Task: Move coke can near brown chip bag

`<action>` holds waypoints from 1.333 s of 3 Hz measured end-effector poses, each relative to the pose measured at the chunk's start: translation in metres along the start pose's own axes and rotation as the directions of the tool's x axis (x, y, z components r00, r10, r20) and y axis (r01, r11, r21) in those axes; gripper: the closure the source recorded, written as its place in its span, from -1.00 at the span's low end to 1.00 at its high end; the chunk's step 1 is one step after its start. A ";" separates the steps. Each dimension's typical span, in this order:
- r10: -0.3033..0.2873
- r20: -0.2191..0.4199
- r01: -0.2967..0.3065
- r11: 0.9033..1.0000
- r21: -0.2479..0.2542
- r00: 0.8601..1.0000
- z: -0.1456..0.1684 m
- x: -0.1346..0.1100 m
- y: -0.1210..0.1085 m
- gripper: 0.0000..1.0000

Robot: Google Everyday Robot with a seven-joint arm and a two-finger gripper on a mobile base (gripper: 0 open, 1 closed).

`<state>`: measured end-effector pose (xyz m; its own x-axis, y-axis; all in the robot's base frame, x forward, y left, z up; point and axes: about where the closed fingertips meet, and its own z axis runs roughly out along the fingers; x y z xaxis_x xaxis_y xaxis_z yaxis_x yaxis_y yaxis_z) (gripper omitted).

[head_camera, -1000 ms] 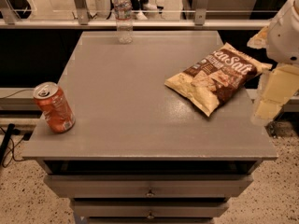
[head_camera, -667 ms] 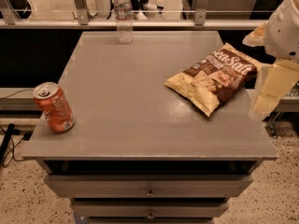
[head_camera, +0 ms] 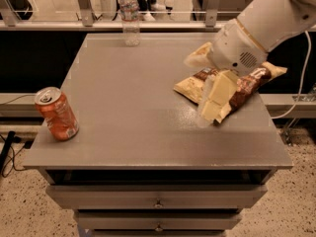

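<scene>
The coke can (head_camera: 57, 113) stands upright, red-orange with a silver top, near the table's front left corner. The brown chip bag (head_camera: 249, 81) lies flat on the right side of the table, partly hidden behind my arm. My gripper (head_camera: 197, 88) hangs over the table just left of the bag's near end, with its cream fingers (head_camera: 216, 97) spread apart and nothing between them. The can is far to the gripper's left, across the table.
A clear plastic water bottle (head_camera: 130, 16) stands at the back edge of the grey table (head_camera: 148, 137). Drawers sit below the front edge. A railing runs behind the table. A white cable hangs at the right.
My arm has swung in from the right edge and now reaches over the chip bag toward the table's middle. The can and the bag have not moved.
</scene>
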<state>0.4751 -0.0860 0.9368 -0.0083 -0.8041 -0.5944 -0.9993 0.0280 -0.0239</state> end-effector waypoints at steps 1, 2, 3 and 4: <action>-0.015 0.163 0.031 0.995 -0.097 0.987 0.030 -0.049 0.004 -1.00; -0.014 0.195 0.037 0.993 -0.112 0.981 0.031 -0.059 0.007 -1.00; -0.014 0.195 0.037 0.993 -0.112 0.981 0.031 -0.059 0.007 -1.00; -0.042 0.239 0.064 0.994 -0.086 0.970 0.050 -0.078 -0.007 -1.00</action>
<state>0.4841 0.0066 0.9430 0.0424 -0.6393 -0.7678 -0.9972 -0.0747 0.0072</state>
